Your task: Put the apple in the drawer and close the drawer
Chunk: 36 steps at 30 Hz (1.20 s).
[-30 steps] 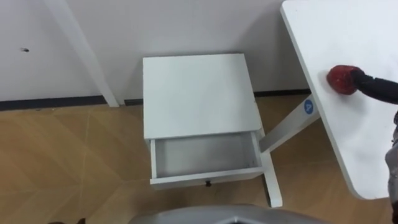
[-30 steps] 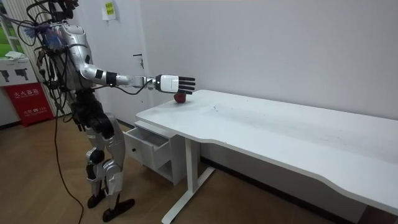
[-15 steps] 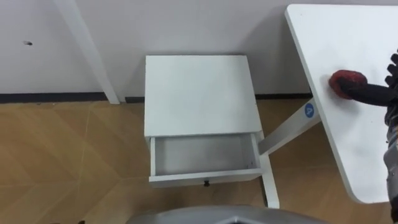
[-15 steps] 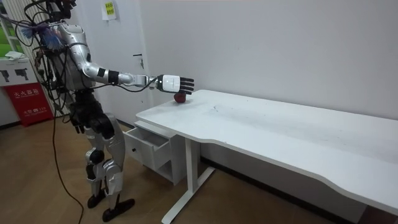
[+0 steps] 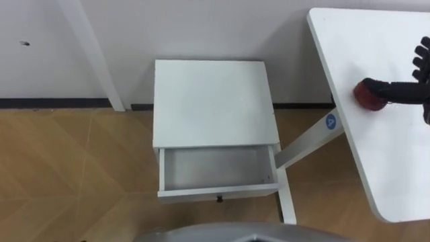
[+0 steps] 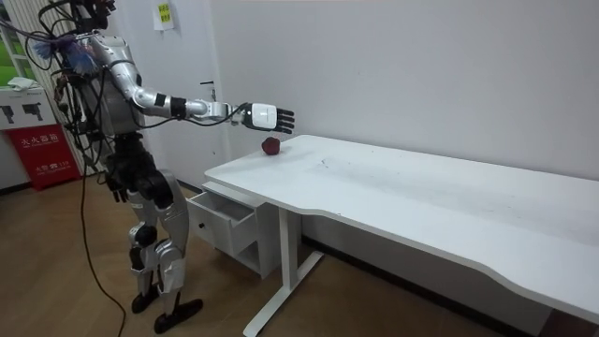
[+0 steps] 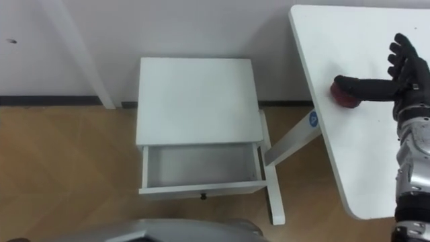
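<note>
The red apple (image 6: 270, 146) lay near the white table's (image 6: 393, 187) corner, just beneath the robot's right hand (image 6: 267, 117). The hand hovered clear of it, fingers straight and spread, arm outstretched. Beside the table, the cabinet's (image 5: 215, 101) drawer (image 5: 215, 168) stood open.
</note>
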Tool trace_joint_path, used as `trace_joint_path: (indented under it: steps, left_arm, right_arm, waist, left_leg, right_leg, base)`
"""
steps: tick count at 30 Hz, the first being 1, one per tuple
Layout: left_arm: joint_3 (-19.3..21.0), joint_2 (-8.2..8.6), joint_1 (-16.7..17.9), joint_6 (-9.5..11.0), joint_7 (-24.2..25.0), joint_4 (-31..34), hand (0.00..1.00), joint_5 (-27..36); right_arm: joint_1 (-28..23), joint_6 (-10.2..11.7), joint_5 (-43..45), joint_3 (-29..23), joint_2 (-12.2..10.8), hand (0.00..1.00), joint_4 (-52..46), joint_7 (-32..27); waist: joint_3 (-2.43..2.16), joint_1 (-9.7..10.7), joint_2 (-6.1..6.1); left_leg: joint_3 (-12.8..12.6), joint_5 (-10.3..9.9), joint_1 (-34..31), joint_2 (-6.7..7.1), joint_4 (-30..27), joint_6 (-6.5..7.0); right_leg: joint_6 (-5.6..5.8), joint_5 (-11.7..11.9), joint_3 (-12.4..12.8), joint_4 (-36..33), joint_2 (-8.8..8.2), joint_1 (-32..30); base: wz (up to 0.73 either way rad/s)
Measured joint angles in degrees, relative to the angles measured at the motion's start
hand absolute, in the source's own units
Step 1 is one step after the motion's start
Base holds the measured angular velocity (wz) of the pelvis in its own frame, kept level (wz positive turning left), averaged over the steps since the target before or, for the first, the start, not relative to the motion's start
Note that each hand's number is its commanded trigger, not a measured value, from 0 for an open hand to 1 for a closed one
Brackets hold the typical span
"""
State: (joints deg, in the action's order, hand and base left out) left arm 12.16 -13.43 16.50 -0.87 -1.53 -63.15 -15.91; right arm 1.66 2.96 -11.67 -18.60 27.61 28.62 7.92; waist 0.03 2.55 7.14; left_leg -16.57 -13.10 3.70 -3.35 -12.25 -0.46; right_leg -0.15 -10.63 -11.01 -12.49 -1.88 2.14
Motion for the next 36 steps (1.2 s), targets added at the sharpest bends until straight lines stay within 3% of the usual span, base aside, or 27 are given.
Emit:
trace_joint_path:
  steps: [13,21,28,29,30,31,32,36]
  left_arm:
    - [-0.6,-1.33,-0.14,0.01,0.01,0.02,0.0,0.14]
    - [-2.28,-1.34,-0.1,-0.03,0.78,0.03,0.0,0.08]
    - [-2.28,-1.31,0.06,-0.83,1.18,-0.05,0.0,0.03]
    - [-2.28,-1.3,0.04,-1.02,1.19,-0.08,0.0,0.03]
    - [-2.29,-1.25,0.02,-1.31,1.22,-0.08,0.0,0.04]
    - [-2.29,-1.18,0.03,-1.42,1.31,-0.09,0.0,0.04]
    - [-2.29,-1.18,0.04,-1.5,1.39,-0.16,0.0,0.03]
    - [-2.27,-1.33,0.0,-1.73,1.97,-0.82,0.0,0.03]
  right_arm:
    - [0.01,-0.01,3.02,2.05,0.01,0.0,3.2,1.56]
    - [0.17,-0.21,3.27,4.42,0.0,0.0,4.5,1.61]
    - [0.24,-0.52,6.62,4.34,0.01,0.0,6.25,1.25]
    - [0.25,-0.53,6.92,4.33,0.02,0.09,6.67,1.07]
    - [0.25,-0.6,7.52,4.37,0.0,0.3,7.65,1.08]
    - [0.24,-0.59,7.58,4.42,0.0,0.73,8.69,1.0]
    - [0.25,-0.45,7.57,4.42,0.0,1.0,8.72,0.98]
    - [0.28,-0.51,7.84,4.09,0.04,1.0,9.54,-0.45]
  waist:
    - [0.27,0.12,-0.61]
    - [0.34,0.08,-0.89]
    - [0.05,-0.26,-2.0]
    - [0.05,-0.31,-2.01]
    - [0.05,-0.4,-2.02]
    - [0.06,-0.73,-2.12]
    - [0.05,-0.8,-2.17]
    - [-0.13,-1.21,-2.13]
  left_leg:
    - [0.27,0.02,0.25,0.04,0.11,0.02]
    - [0.45,0.02,0.72,0.1,0.4,0.02]
    - [1.08,0.03,0.9,0.13,0.44,0.0]
    - [1.08,0.03,0.9,0.13,0.44,0.0]
    - [1.08,0.03,0.9,0.14,0.42,0.0]
    - [1.06,0.03,0.94,0.17,0.38,0.0]
    - [1.07,0.03,0.91,0.17,0.38,0.0]
    - [1.6,0.03,0.85,0.16,0.0,0.01]
  right_leg:
    - [0.0,0.0,-0.28,0.12,0.0,0.79]
    - [0.1,0.06,-0.52,0.76,-0.03,1.53]
    - [0.11,0.06,-1.24,0.91,0.03,1.96]
    - [0.11,0.06,-1.25,0.91,0.03,1.96]
    - [0.11,0.06,-1.26,0.91,0.02,1.94]
    - [0.11,0.06,-1.25,0.91,-0.01,1.87]
    - [0.11,0.06,-1.25,0.9,-0.03,1.88]
    - [0.1,0.06,-1.75,0.89,-0.05,2.11]
  base:
    - [0.0]
    - [0.01]
    - [0.04]
    - [0.0]
    - [0.0]
    - [0.0]
    - [0.0]
    - [0.06]
